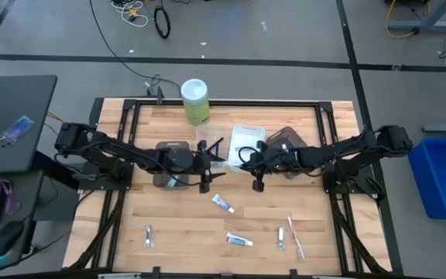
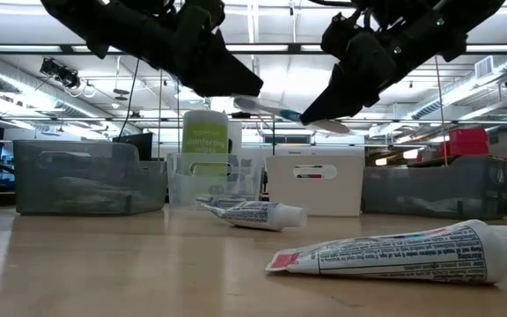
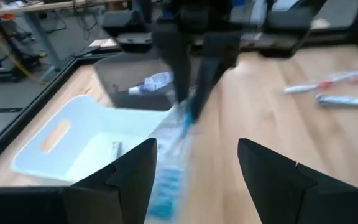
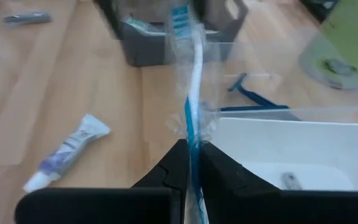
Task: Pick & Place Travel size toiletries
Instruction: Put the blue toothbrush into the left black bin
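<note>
A blue-and-white toothbrush (image 4: 193, 74) in a clear wrapper hangs in the air between my two grippers, also seen in the low view (image 2: 275, 110). My right gripper (image 4: 191, 163) is shut on it above the white tray (image 1: 248, 138) and clear tray (image 1: 210, 143). My left gripper (image 3: 197, 180) is open, facing the right one, its fingers on either side of the brush's bristle end (image 3: 166, 186); no touch shows. Two toothpaste tubes (image 1: 223, 203) (image 1: 239, 239), a pink toothbrush (image 1: 294, 236) and silver pieces (image 1: 149, 236) lie flat on the table. My right gripper pinches the toothbrush's handle (image 4: 190, 134) between its two shut fingers, wrapper included. The brush runs straight out ahead of the fingers, in line with them, toward the left gripper. It is lifted clear of table and trays, roughly level with a slight tilt.
A grey tray (image 1: 173, 159) holding a toothbrush sits under the left arm, another grey tray (image 1: 286, 142) under the right. A blue razor (image 4: 253, 94) lies in the clear tray, a silver piece (image 4: 288, 180) in the white tray. The tall green bottle (image 1: 195, 101) stands at the far edge.
</note>
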Robot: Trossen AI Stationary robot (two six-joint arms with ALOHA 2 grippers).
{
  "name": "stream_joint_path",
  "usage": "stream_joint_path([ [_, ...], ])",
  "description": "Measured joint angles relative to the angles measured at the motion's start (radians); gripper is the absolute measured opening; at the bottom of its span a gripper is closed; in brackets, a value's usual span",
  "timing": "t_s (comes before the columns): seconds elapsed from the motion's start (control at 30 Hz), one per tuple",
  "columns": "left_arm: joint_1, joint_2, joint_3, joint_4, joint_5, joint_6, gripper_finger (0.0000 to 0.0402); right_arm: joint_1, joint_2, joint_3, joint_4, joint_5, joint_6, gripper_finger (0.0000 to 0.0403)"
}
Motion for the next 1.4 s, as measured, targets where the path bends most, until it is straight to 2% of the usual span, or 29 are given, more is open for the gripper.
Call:
stream_joint_path([
  [0.13, 0.001, 0.0, 0.0, -0.006, -0.032, 0.029, 0.0235, 0.0, 0.0, 0.0, 0.005, -0.086, -0.001, 0.0035],
  [0.37, 0.001, 0.0, 0.0, -0.043, -0.025, 0.047, 0.0235, -0.003, 0.0, 0.0, 0.028, -0.091, -0.002, 0.0035],
  [0.53, 0.001, 0.0, 0.0, -0.043, 0.016, 0.047, 0.0232, -0.013, 0.0, 0.0, 0.073, -0.1, -0.005, 0.0035],
  [1.13, 0.001, 0.0, 0.0, -0.042, 0.018, -0.004, 0.0098, -0.013, 0.0, 0.0, 0.051, -0.123, -0.028, 0.0036],
  [1.27, 0.001, 0.0, 0.0, -0.042, 0.018, -0.007, 0.0092, -0.013, 0.0, 0.0, 0.05, -0.123, -0.028, 0.004],
  [1.4, 0.0, 0.0, 0.0, -0.041, -0.007, -0.037, 0.0103, -0.013, 0.0, 0.0, 0.051, -0.122, -0.028, 0.0057],
])
